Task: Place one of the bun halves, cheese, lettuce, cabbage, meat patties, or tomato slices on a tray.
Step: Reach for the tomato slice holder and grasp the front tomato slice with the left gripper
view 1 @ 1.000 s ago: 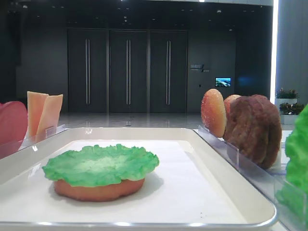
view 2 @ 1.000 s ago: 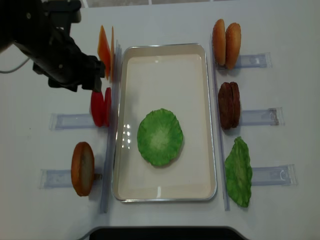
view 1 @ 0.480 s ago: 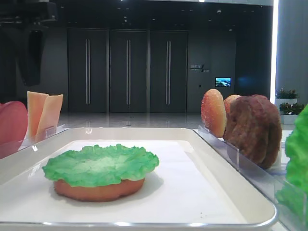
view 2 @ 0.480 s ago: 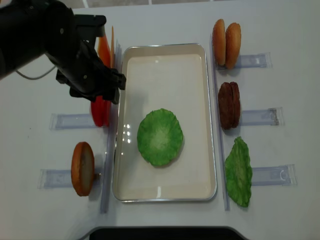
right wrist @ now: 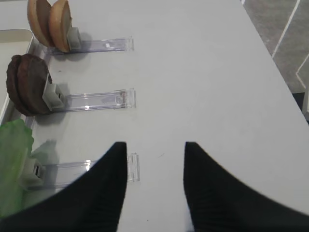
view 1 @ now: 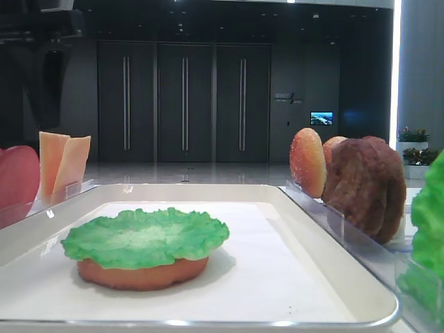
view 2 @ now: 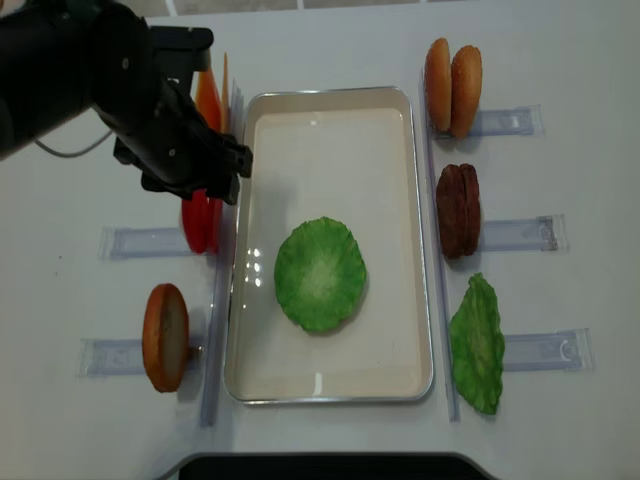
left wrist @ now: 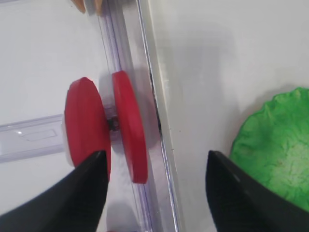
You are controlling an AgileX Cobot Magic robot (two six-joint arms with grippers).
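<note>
The white tray (view 2: 330,98) lies mid-table and holds a flat bun half (view 1: 142,272) topped by a green lettuce leaf (view 2: 320,273). Two red tomato slices (left wrist: 129,126) stand on edge in a clear holder just left of the tray's rim (left wrist: 157,96). My left gripper (left wrist: 155,154) hangs open above them; one finger is over the outer slice, the other over the tray floor, and the inner slice sits between them, untouched. My right gripper (right wrist: 155,144) is open over bare table beside a clear holder, with nothing in it.
Cheese slices (view 2: 207,95) stand behind the tomatoes and a bun half (view 2: 165,337) in front of them. Right of the tray stand two bun halves (view 2: 452,72), dark meat patties (view 2: 458,210) and a lettuce leaf (view 2: 476,343), all in clear holders.
The left arm swung in from the far left to above the tomato slices, then nearly stopped. Nothing on the tray or in the holders has moved.
</note>
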